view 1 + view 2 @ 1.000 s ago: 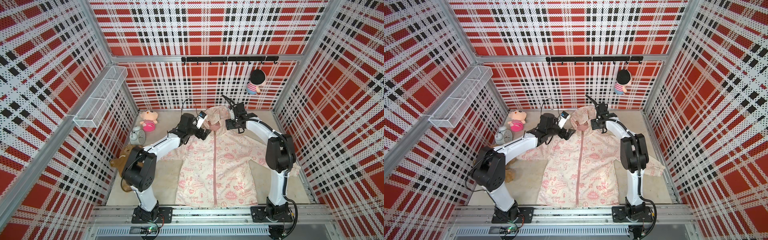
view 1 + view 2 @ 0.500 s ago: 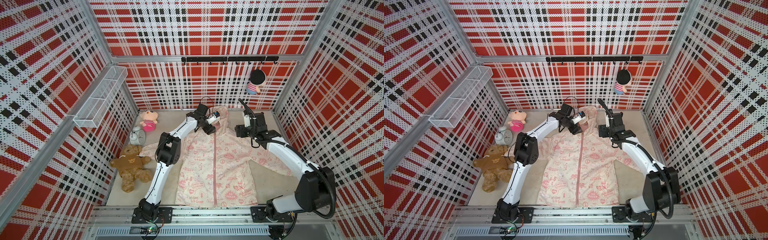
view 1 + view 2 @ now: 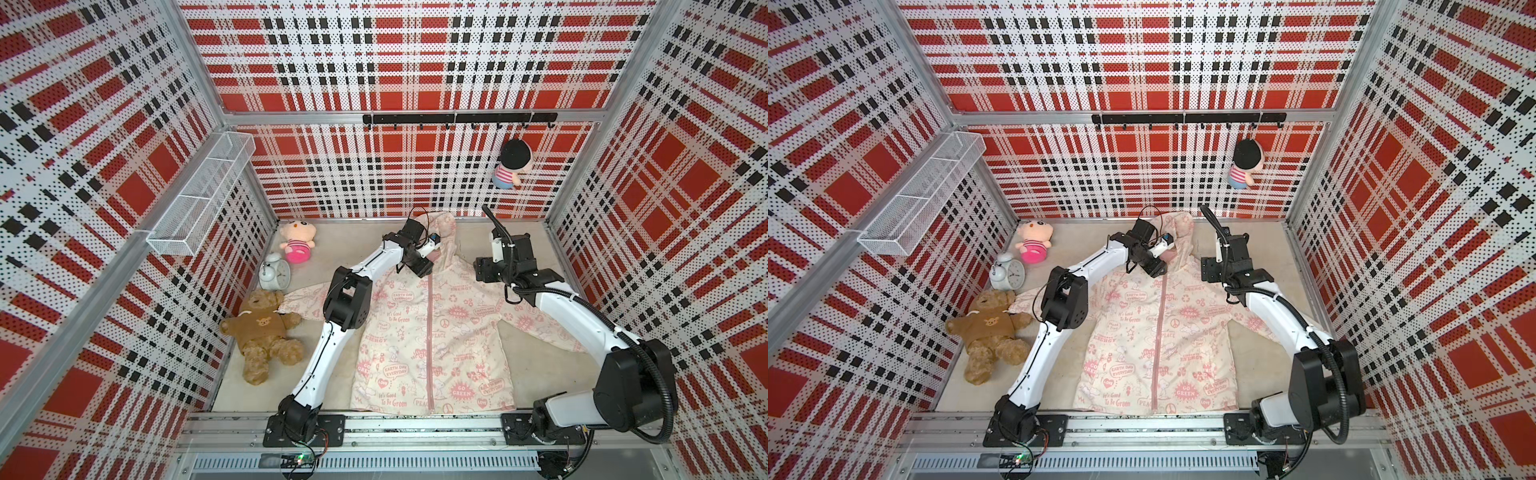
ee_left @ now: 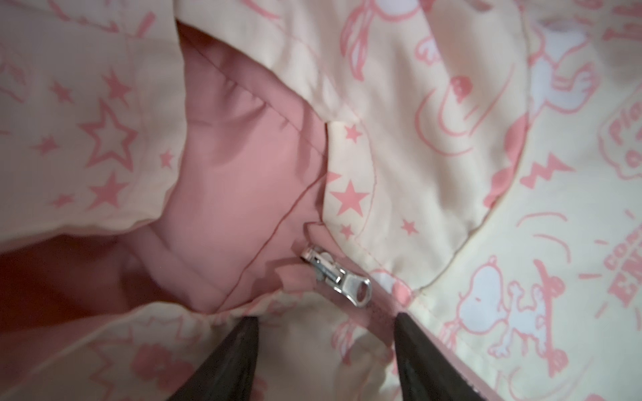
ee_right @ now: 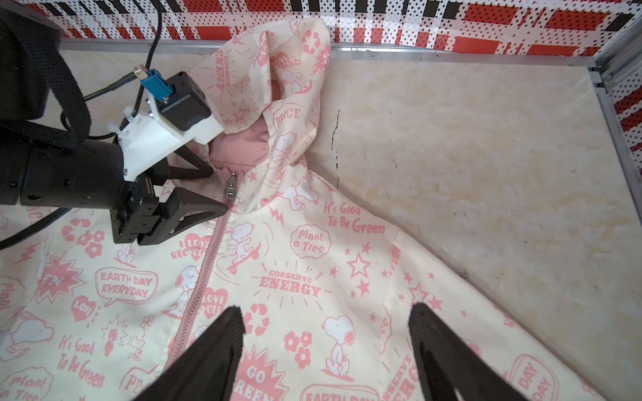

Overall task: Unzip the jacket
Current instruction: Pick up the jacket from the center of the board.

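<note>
In both top views the jacket [image 3: 432, 345] [image 3: 1163, 340] lies flat and front-up on the desk [image 3: 353, 249], zipped, its hood [image 3: 444, 232] toward the back wall, with the left claw [image 3: 424, 270] at the collar and the right claw [image 3: 482, 274] over the shoulder on the robot's right. The left wrist view shows the left claw [image 4: 326, 321] with its 2 fingers apart, the silver zipper pull [image 4: 344, 281] just beyond their tips and untouched beside the pink lining [image 4: 236, 180]. The right wrist view shows the right claw [image 5: 326, 310] spread wide above the printed chest holding nothing, and the left claw [image 5: 219, 189] apart on either side of the zipper pull [image 5: 231, 187].
</note>
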`<action>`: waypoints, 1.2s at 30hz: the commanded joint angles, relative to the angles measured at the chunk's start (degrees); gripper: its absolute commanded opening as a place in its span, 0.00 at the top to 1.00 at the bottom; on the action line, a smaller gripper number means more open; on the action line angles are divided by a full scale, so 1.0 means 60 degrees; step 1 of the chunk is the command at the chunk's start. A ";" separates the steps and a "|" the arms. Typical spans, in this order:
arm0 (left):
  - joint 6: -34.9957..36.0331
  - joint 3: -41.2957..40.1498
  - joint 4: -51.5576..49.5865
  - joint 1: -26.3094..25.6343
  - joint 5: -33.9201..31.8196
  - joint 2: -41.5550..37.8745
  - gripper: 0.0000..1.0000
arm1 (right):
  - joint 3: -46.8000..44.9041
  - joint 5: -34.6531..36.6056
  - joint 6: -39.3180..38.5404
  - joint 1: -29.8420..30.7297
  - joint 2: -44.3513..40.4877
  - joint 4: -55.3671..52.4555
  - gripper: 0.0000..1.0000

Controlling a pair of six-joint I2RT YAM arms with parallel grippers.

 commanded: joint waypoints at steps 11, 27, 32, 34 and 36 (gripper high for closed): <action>0.2831 -0.1291 0.1013 0.0443 0.0580 -0.1202 0.09 | -0.0314 -0.0477 0.0164 -0.0029 0.0124 0.0372 0.22; 0.5508 0.0257 0.0426 0.0762 0.1606 -0.0191 0.20 | -0.0579 -0.0607 0.0177 0.0030 0.0095 0.0070 0.23; 0.6118 0.1366 -0.0376 0.0859 0.2094 0.0471 0.24 | -0.0661 -0.0589 0.0177 0.0049 0.0067 -0.0102 0.23; 0.6350 0.1446 -0.0545 0.0848 0.2372 0.0575 0.25 | -0.0711 -0.0549 0.0157 0.0073 0.0008 -0.0213 0.23; 0.6459 0.1444 -0.0653 0.0785 0.2391 0.0680 0.27 | -0.0769 -0.0503 0.0148 0.0085 -0.0063 -0.0292 0.23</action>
